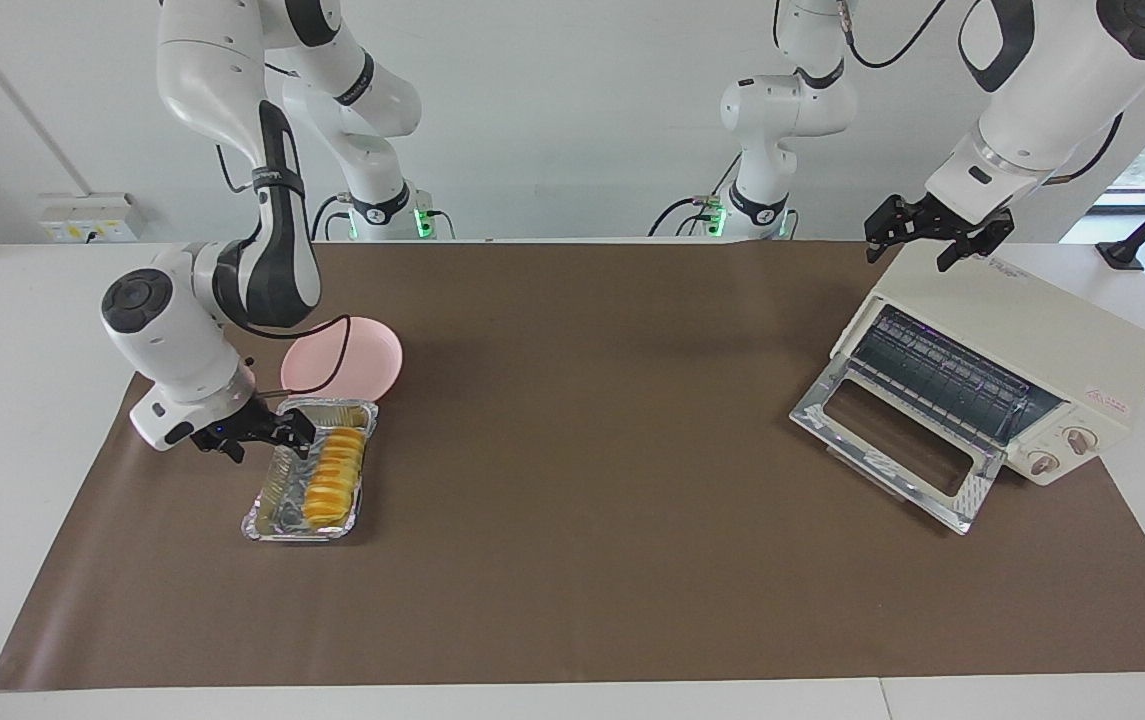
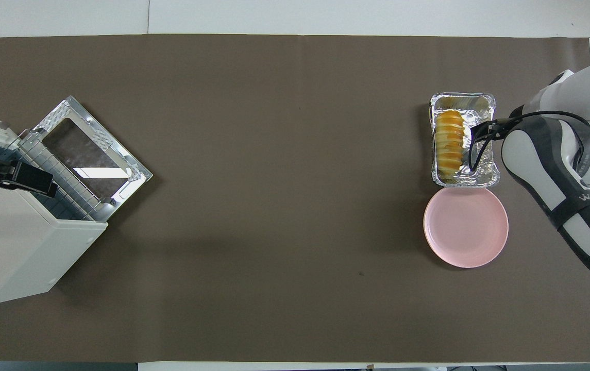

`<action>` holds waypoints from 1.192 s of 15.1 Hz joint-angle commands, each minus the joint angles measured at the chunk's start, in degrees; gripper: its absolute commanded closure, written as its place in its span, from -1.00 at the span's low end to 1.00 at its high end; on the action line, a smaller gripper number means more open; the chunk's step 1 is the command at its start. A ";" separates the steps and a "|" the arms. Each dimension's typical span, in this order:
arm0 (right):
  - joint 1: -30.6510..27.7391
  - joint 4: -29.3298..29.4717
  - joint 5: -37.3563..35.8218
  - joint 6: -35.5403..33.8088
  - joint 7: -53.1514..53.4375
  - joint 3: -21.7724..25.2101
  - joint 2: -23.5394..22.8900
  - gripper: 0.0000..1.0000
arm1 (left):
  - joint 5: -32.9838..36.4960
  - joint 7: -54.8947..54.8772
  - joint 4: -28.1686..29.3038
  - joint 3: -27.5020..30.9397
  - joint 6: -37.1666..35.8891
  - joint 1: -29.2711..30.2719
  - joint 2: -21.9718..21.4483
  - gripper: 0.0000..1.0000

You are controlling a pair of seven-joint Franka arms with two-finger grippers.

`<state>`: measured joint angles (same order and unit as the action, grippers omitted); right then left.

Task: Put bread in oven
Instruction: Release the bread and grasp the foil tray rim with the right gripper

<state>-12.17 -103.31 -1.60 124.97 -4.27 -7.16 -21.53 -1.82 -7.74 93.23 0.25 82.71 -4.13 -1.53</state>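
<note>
bread [image 1: 334, 476] — beside right jaws, apart

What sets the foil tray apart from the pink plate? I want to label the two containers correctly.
The foil tray is rectangular, crinkled and silver with raised walls; the pink plate is round, smooth and shallow. The foil tray holds the bread; the pink plate holds nothing. The foil tray lies farther from the robots than the pink plate. Both sit side by side toward the right arm's end of the table.
</note>
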 commanded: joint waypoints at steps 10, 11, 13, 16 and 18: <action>-1.63 -1.63 -0.51 3.00 -1.18 -0.66 -2.11 1.00 | 0.85 -0.09 -0.33 -0.07 -1.06 0.27 -0.58 -1.00; -1.63 -1.55 -0.51 2.91 -1.79 -0.66 -2.11 1.00 | 0.85 -0.09 -0.25 -0.07 -1.06 0.27 -0.58 -1.00; -1.63 -1.54 -0.42 3.26 -3.98 -0.75 -2.11 1.00 | 0.85 -0.09 -0.25 -0.07 -0.97 0.27 -0.58 -1.00; -0.57 -0.58 0.02 2.57 -3.99 -0.92 -2.11 1.00 | 0.85 -0.09 -0.25 -0.07 -0.97 0.27 -0.58 -1.00; 0.13 0.56 0.80 2.30 -3.99 -2.50 -2.02 1.00 | 0.85 -0.09 -0.25 -0.07 -1.06 0.27 -0.58 -1.00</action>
<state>-12.53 -103.40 -1.48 127.19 -7.12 -8.04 -24.08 -1.82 -7.74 93.23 0.25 82.71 -4.13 -1.53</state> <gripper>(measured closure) 0.982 0.000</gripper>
